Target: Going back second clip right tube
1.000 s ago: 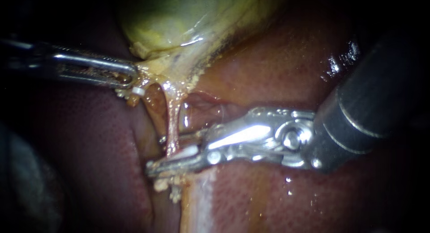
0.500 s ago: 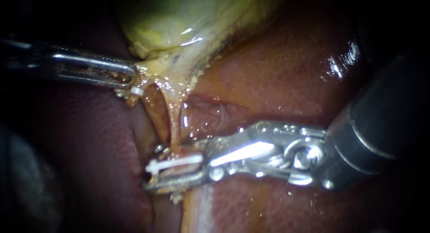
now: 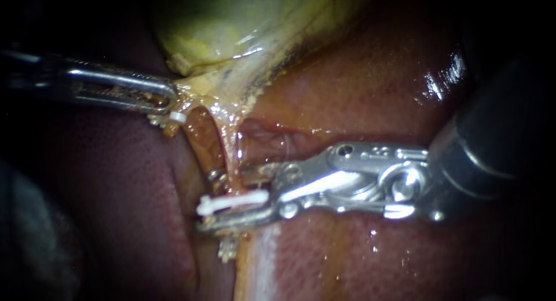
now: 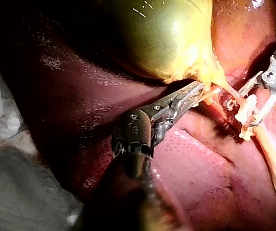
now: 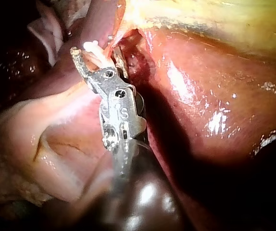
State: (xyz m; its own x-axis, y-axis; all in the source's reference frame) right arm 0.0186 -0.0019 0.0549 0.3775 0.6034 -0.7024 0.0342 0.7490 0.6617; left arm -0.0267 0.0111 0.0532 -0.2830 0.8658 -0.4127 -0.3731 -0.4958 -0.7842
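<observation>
The greenish gallbladder point(image 3: 231, 29) narrows to a yellow neck, and a thin glistening tube point(image 3: 227, 147) runs down from it. A white clip point(image 3: 234, 201) lies across this tube. My right instrument point(image 3: 208, 199) comes in from the right, its jaws open, one above and one below the clip. In the right wrist view the clip point(image 5: 91, 46) shows at the tip of that instrument point(image 5: 95, 54). My left instrument point(image 3: 171, 101) comes in from the left, shut on the gallbladder's neck and holding it stretched; its own view shows this grip too point(image 4: 198, 90).
Dark red liver point(image 3: 359, 92) lies all round the tubes. A small white piece point(image 3: 178, 118) sits just below the left instrument's tip. A pale strip of tissue point(image 3: 258, 260) runs down from the clip. White gauze point(image 4: 3, 130) lies beside the liver in the left wrist view.
My right instrument's jaws have spread apart, baring the white clip on the tube, and its shaft has drawn slightly back to the right. The left instrument has held still.
</observation>
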